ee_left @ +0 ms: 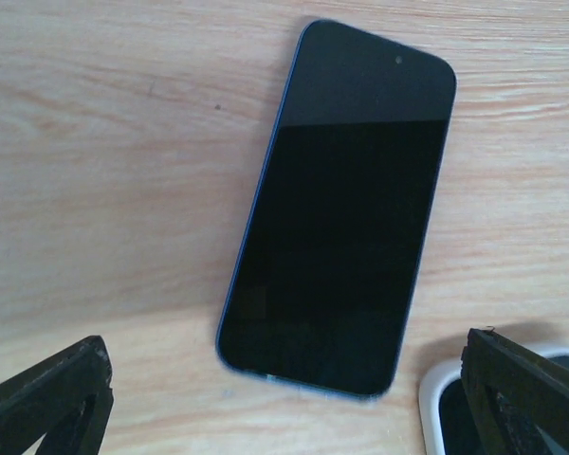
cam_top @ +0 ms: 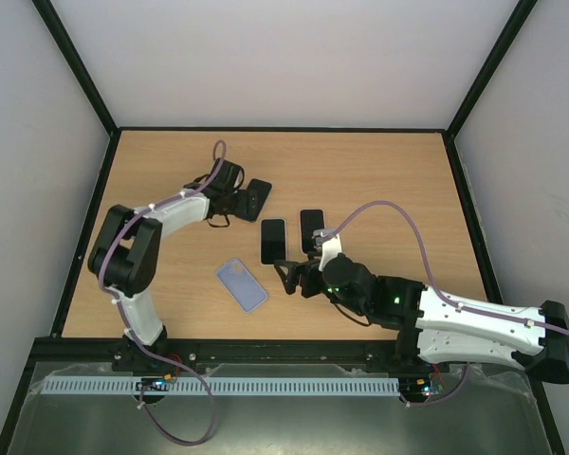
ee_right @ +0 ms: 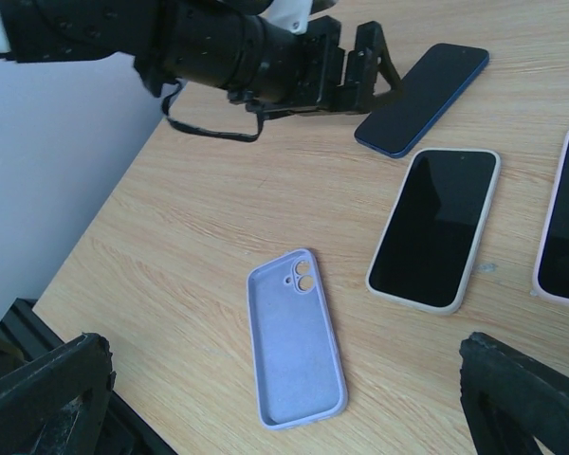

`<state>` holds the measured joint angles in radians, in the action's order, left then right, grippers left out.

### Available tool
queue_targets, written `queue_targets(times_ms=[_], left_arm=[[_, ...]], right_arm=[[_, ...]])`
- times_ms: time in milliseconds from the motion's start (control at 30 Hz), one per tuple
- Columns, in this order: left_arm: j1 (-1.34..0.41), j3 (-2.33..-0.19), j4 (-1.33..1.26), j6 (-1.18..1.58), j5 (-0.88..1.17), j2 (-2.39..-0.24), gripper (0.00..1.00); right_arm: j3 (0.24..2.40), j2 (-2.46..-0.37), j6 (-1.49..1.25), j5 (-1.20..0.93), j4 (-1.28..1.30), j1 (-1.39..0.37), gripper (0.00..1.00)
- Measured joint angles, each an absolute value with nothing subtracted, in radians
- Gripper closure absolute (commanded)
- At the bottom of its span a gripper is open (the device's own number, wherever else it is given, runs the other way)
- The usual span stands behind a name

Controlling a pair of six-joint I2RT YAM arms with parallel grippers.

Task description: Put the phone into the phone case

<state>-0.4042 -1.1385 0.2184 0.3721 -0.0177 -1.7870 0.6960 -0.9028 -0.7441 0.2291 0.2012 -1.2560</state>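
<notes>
Jaws stand spread wide on both arms, and neither pair closes on anything. The right gripper (ee_right: 284, 343) hangs above the wooden table (cam_top: 389, 180), its two dark fingers (ee_right: 47, 398) filling the bottom corners of its wrist view. Ahead of the gap between them lies the lavender phone case (ee_right: 296, 336), empty, open side up, with its camera cut-out at the far end. Nothing touches it.

Just beyond the case, toward the right-hand finger, lies a phone in a white case (ee_right: 436, 227), its dark screen facing up. A second cased phone (ee_right: 564, 218) lies beside it, cut off by the edge of the view. Farther out, the dark-blue phone (ee_right: 422, 100) rests flat and bare, screen up. It is well apart from the lavender phone case, with the white-cased handset between the two.

The left gripper (ee_left: 284, 353), opened just as wide, hovers low over that dark-blue phone. In its own wrist view the handset's near end sits in the gap between the fingers (ee_left: 52, 403), with bare wood showing on either side, so neither finger meets the phone's edges there. A corner of the white-cased phone shows just beside the right-hand finger.

From overhead, the left arm reaches toward the table's far middle, while the right arm stretches in from the near right corner.
</notes>
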Motion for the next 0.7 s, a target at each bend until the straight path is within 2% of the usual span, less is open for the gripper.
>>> queue_targets(times_ms=[367, 700], left_arm=[[-0.469, -1.344, 0.247, 0.288, -0.079, -2.026, 0.01], [-0.49, -1.421, 0.286, 0.256, -0.115, -2.103, 0.05]], right_arm=[[0.696, -0.889, -0.745, 0.245, 0.231, -1.256, 0.03], [0.696, -0.889, -0.751, 0.252, 0.237, -1.256, 0.03]])
